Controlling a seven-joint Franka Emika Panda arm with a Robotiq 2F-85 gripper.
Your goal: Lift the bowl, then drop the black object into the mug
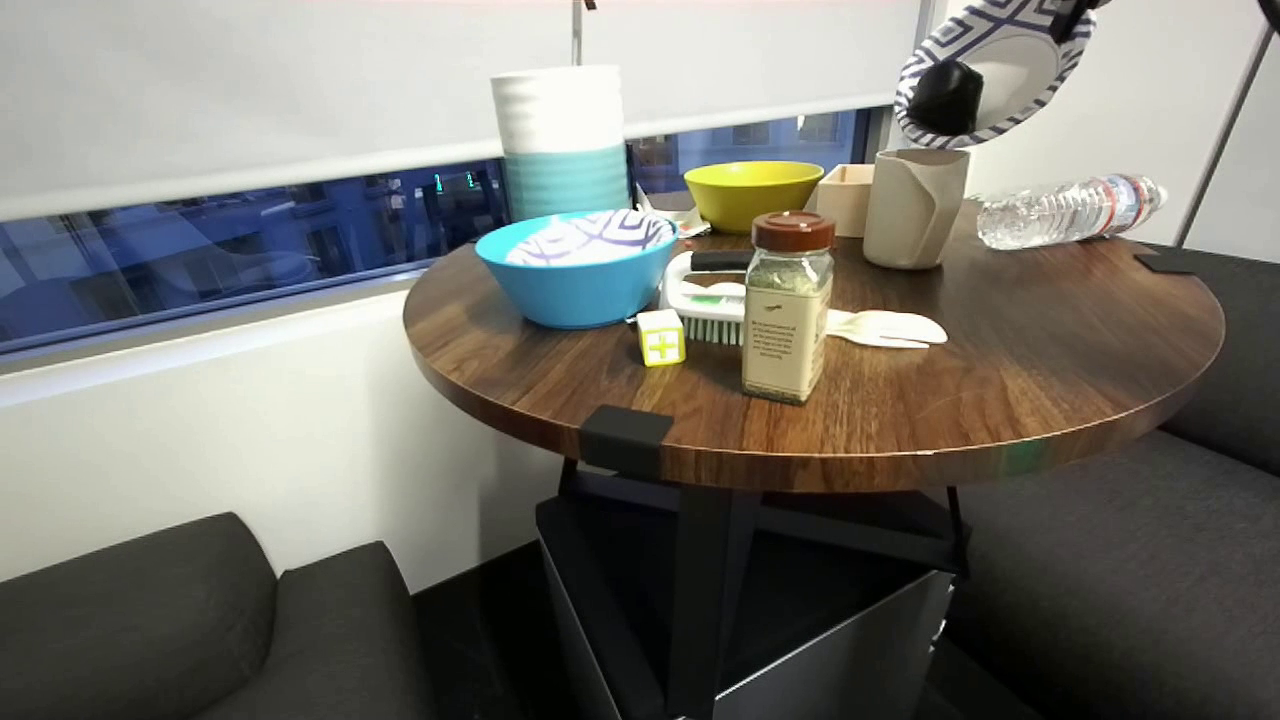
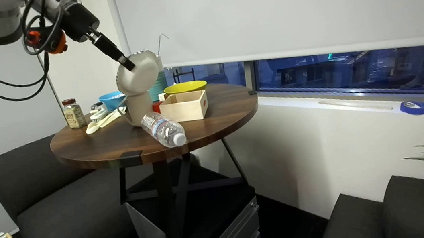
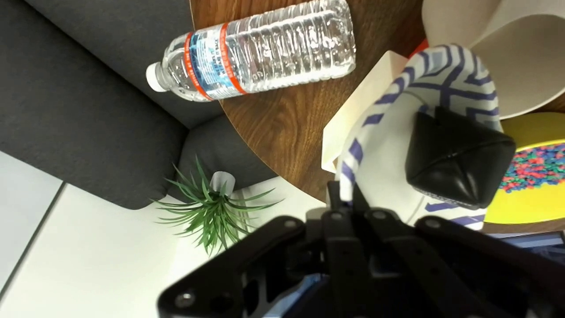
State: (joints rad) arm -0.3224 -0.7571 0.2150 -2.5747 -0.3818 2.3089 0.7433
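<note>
Gripper (image 3: 347,196) clamped on the rim of the striped bowl (image 3: 384,148), tilted above the round table (image 1: 1060,370), black object (image 3: 459,159) inside (toward the lower side), cream mug (image 1: 912,212) upright below, water bottle (image 3: 269,51) near the table's edge

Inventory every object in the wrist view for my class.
Striped bowl: 1, white/blue, centre right
Black object: 1, black, in striped bowl
Mug: 1, cream, upper right
Yellow bowl: 1, yellow, right edge
Small pieces: many, multicoloured, in yellow bowl
Box: 1, tan, behind striped bowl
Table: 1, brown, top centre
Bottle: 1, clear, on table
Unknown item: 1, red, near mug
Plant: 1, green, lower left
Seating: count unclear, grey, left
Gripper: 1, black, gripping striped bowl
</note>
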